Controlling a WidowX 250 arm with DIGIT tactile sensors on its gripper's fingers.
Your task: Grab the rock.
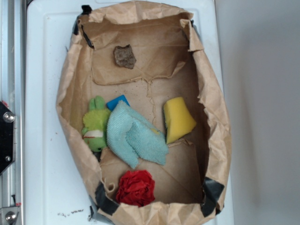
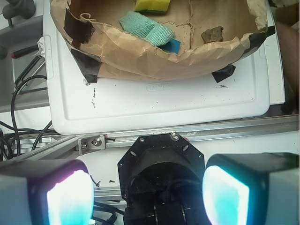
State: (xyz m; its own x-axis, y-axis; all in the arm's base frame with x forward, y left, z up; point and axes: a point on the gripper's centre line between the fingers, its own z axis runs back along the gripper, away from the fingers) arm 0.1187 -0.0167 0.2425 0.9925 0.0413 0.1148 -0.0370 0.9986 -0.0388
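White tray (image 1: 42, 140): you see it under everything, carrying the paper bag.
Paper bag (image 1: 213, 108): brown, rolled-down crumpled walls, black tape at the corners, holding all the objects.
Teal cloth (image 1: 133, 136): folded, mid-floor, overlapping a blue block (image 1: 117, 101) and touching the green plush frog (image 1: 95, 124) beside it.
Yellow sponge wedge (image 1: 177, 119): just beside the cloth, on the side away from the frog.
Red fabric ball (image 1: 136, 187): near the bag's lower wall in the exterior view.
Rock (image 1: 124, 56): your target, alone at the far upper end, well apart from the rest.
Gripper (image 2: 147, 194): released, pads (image 2: 68, 199) spread wide, outside the bag over the aluminium rail (image 2: 225, 129).
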